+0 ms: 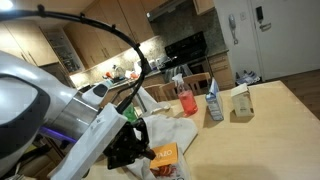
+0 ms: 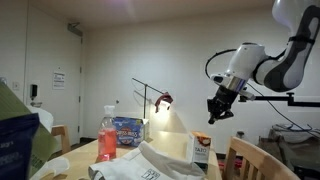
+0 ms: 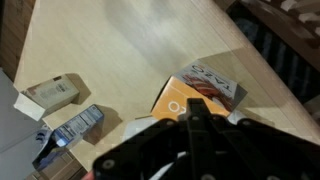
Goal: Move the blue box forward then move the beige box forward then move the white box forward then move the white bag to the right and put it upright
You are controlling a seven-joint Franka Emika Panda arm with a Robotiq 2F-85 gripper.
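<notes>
I find one pale wooden table (image 1: 275, 125) carrying several items. The blue box (image 1: 214, 103) stands near the table's far edge. The beige box (image 1: 241, 102) stands just beside it. A bottle (image 1: 187, 100) of red liquid stands on the blue box's opposite side. Past the bottle, a crumpled white bag (image 1: 165, 128) lies slumped. The orange-and-white box (image 1: 165, 155) sits farthest from the blue box.

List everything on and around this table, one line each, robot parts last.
blue box: one, blue, on the table between bottle and beige box
beige box: one, beige, upright on the table
white box: one, white and orange, on the table near the gripper
white bag: one, white, slumped on the table
bottle: one, red, beside the blue box
table: one, light wood
chairs: several, wooden, at the table's edge
arm: one, white
gripper: one, black, above the table; shut
</notes>
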